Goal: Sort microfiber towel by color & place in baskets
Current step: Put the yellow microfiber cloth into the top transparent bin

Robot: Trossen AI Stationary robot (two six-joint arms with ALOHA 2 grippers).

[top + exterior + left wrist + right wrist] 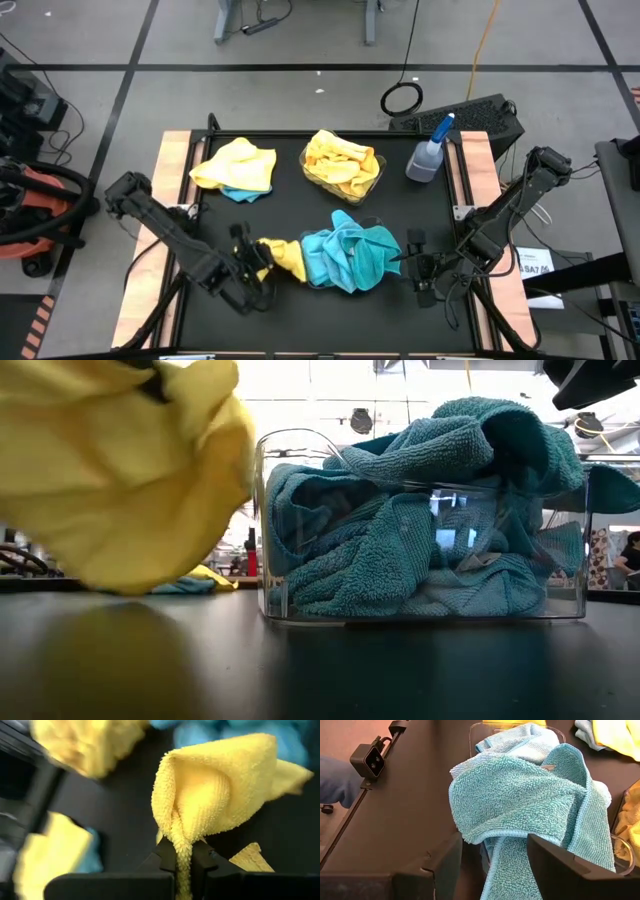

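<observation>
Because a yellow towel [215, 790] is pinched only by a thin twisted fold in the shut left gripper [252, 268], left of the table's middle, a slip during carrying is judged possible; its loose end hangs just beside the blue-filled basket [420, 610] and could be snagged there. The yellow basket [343, 168] lies farther back. The right gripper [495, 865] waits, fingers apart and empty, before the blue towels [520, 795]. Only the left wrist view reveals the narrow pinch; the heaped, overhanging blue pile is shown best from the low view.

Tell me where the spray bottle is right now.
In the high view the spray bottle stands at the table's far right, beside the basket of yellow towels.
</observation>
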